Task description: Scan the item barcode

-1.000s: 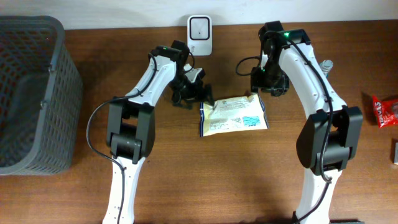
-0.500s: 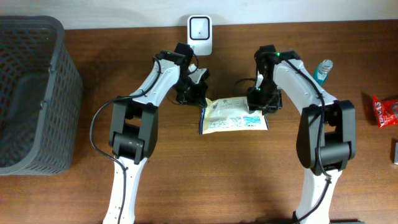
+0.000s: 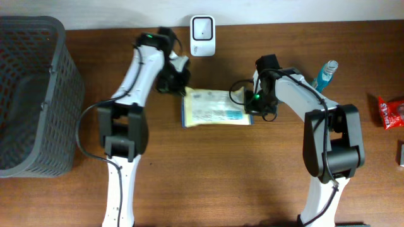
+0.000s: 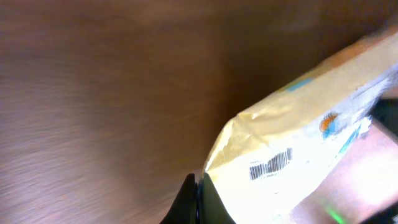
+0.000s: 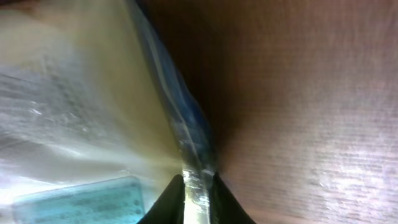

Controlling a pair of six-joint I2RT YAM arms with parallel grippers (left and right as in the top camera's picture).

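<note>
Brown wooden table (image 3: 208,183) beneath packet (image 3: 211,108); grey basket (image 3: 63,82) left

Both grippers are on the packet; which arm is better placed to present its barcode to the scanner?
Left, probably: the left gripper pinches the packet at the end bearing the barcode, and it is nearer the white scanner.

The pale cream-yellow plastic packet (image 3: 211,108) carries a light-blue printed panel at one end, small blue and orange marks, and a black-striped barcode (image 4: 272,163). The brown wooden table (image 3: 252,183) shows fine straight grain. The dark grey plastic basket (image 3: 63,101) has an open mesh pattern. The white boxy scanner (image 3: 202,27) has a dark square window. The left arm (image 3: 136,72) and right arm (image 3: 297,91) are white with black joints. The slim clear bottle (image 3: 324,74) is blue-tinted, and the crinkled snack pouch (image 3: 391,112) is red.
</note>
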